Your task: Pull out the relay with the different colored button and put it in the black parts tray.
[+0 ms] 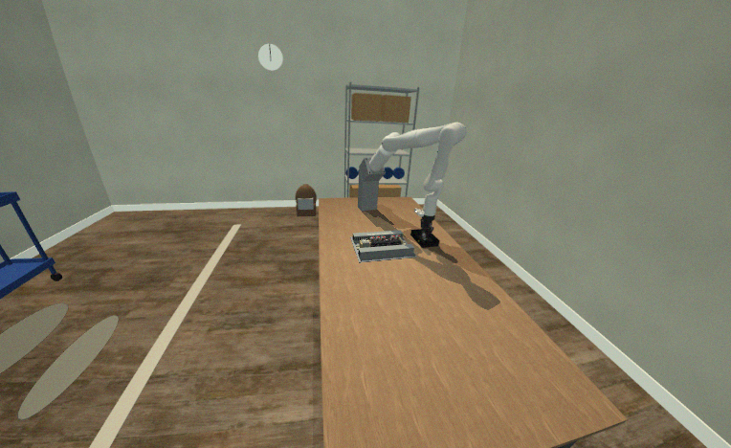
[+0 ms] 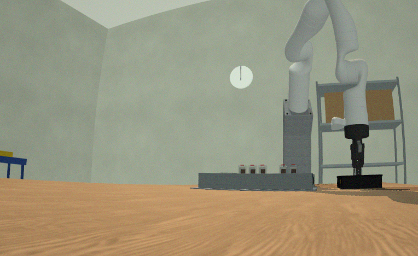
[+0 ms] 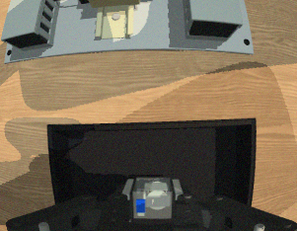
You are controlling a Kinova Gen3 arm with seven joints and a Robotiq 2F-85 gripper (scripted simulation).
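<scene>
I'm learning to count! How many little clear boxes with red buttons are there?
5: three clear plastic relays with red buttons together, two further right, above the grey panel.

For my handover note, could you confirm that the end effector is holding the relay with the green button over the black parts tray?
Not quite: the wrist view shows that the relay's button is blue. The rest stands.

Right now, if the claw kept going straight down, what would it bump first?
Probably the floor of the black parts tray, touched by the relay it holds. How far down is unclear.
</scene>
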